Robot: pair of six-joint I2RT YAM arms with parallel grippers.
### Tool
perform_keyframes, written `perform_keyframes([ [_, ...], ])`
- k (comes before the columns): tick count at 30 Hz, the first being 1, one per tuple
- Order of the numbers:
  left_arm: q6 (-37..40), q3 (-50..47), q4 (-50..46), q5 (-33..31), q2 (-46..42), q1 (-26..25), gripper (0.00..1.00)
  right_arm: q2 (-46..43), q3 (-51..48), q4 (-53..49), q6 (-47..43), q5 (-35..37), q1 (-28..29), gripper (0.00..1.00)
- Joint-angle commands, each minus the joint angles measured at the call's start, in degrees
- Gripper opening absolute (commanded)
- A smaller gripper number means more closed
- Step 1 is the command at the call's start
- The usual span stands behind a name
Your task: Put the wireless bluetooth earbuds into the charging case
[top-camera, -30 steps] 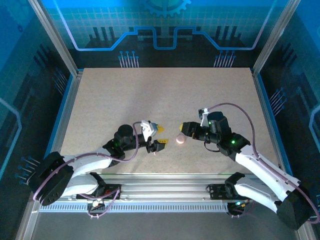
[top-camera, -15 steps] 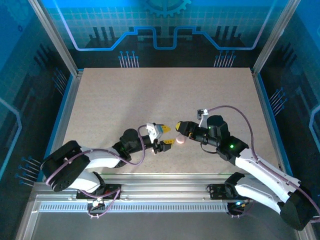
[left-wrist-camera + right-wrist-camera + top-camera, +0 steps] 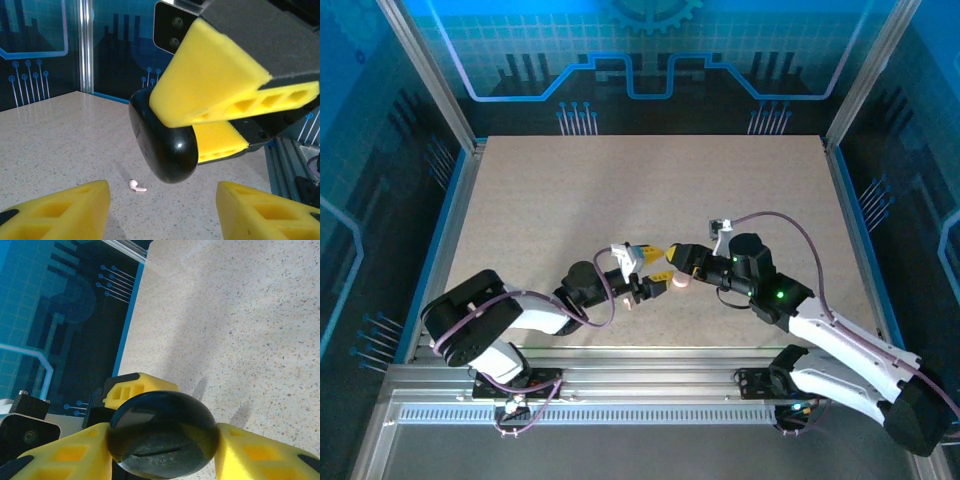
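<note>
Speckled tabletop beneath: right tool grips a closed black case, left tool spread wide.

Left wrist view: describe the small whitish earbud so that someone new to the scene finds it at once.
Start at the speckled tabletop, then find the glossy black case clamped in the right gripper over it. In the picture just below that case, the whitish earbud lies alone on the table: pale, stemmed and far smaller than the dark round case.
</note>
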Motion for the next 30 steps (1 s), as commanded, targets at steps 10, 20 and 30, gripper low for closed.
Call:
perform_keyframes([
  [10, -2.44, 2.23, 2.49, -1.93, 0.43, -0.56, 0.55, 1.54, 0.32, 2.94, 0.72, 1.25, 2.24, 0.49],
  [20, -2.73, 2.40, 2.73, -2.12, 0.44, -0.55, 0.45, 3.21, 0.74, 4.32, 1.16, 0.87, 3.28, 0.50],
  [30, -2.72, 1.83, -0.08, -2.25, -2.29, -0.46, 0.27, 2.24, 1.06, 3.84, -0.81, 1.92, 3.57, 0.57],
])
